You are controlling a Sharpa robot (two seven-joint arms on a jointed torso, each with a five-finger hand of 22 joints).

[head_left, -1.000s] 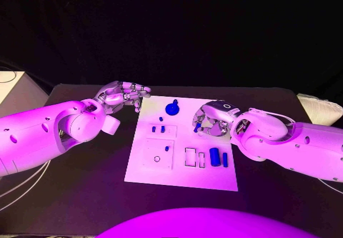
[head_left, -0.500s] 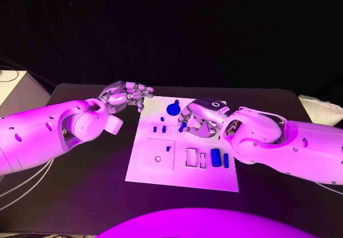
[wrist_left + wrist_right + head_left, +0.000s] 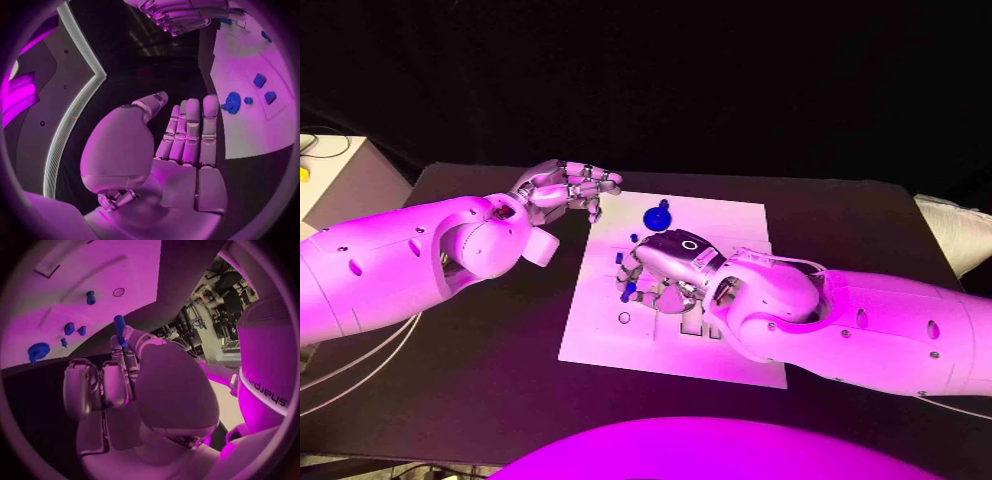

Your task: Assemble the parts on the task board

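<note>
The task board point(image 3: 733, 225) was a flat, smooth white rectangular plate lying on the matte black table point(image 3: 877, 215). Near the board's far edge sat one round blue knob-like part point(image 3: 653, 216) with a scalloped rim, and beside it a single tiny blue peg point(image 3: 64, 342). Closer to the board's middle stood two small blocky blue parts point(image 3: 74, 329) side by side, and further along one short blue stud point(image 3: 90, 297) rose next to a small round hole point(image 3: 119, 292) in the board. Shallow rectangular recesses were outlined in the board's surface.

The right hand point(image 3: 664, 268), metallic and segmented, hovered over the middle of the board and pinched one slim blue cylindrical pin point(image 3: 119, 329) between thumb and fingertips, the pin pointing toward the board. The rest of its fingers were curled close together.

The left hand point(image 3: 567, 187) was off the board, just beyond its far left corner, above the table; it held nothing, its fingers lying straight and close together with the thumb set slightly apart.

On the robot's white body the printed word "sharpa" point(image 3: 273, 388) could be read.
</note>
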